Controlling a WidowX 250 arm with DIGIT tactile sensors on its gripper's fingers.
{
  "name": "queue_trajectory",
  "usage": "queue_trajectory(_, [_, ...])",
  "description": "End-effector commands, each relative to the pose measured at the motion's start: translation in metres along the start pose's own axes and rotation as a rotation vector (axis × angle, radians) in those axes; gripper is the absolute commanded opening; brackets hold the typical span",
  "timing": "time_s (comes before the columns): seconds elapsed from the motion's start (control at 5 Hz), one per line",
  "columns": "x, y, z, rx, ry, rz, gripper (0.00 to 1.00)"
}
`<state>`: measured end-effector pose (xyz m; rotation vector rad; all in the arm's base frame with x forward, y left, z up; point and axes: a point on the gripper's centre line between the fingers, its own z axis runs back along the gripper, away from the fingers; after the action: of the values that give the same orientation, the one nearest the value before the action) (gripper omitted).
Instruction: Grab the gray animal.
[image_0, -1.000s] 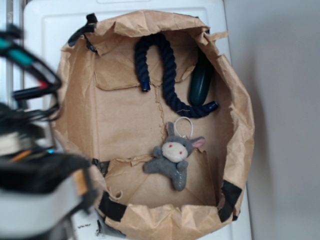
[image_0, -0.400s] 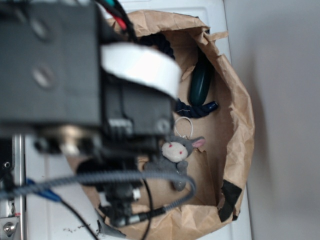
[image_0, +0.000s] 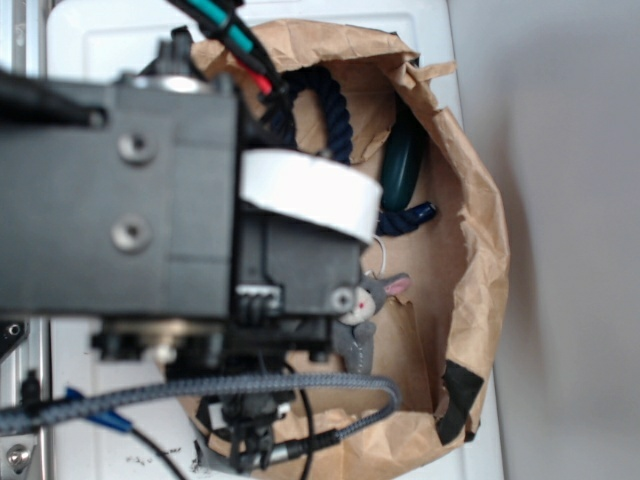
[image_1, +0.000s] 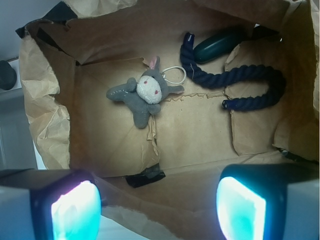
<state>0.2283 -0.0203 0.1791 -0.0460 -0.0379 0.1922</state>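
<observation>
The gray animal (image_1: 144, 94), a small plush donkey with a cream face, red eyes and a white loop, lies on the floor of a brown paper bag (image_1: 45, 125). In the exterior view the arm covers most of the gray animal (image_0: 372, 296); only its head and one leg show. My gripper (image_1: 157, 207) hangs above the bag's near rim, well short of the toy. It is open, its two glowing pads (image_1: 75, 210) far apart with nothing between them.
A dark blue rope (image_1: 245, 80) curls in the bag's far right part, the dark blue rope (image_0: 335, 110) partly hidden in the exterior view. A dark green oval object (image_1: 217, 45) lies against the bag wall by the rope. The bag walls stand crumpled all round.
The arm has swung in from the left over the bag and now covers most of it. The toy, rope and green object have not moved.
</observation>
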Motion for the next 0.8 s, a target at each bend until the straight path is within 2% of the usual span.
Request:
queue_trajectory(0.0, [0.032,0.006,-0.005,-0.017,-0.066,0.139,1.0])
queue_trajectory(0.2, [0.054,0.003,-0.024,-0.006,-0.129,0.271,1.0])
queue_trajectory(0.4, [0.066,0.01,-0.03,-0.041,-0.127,0.298,1.0])
queue_trajectory(0.6, [0.056,0.018,-0.036,-0.099,-0.191,0.39,1.0])
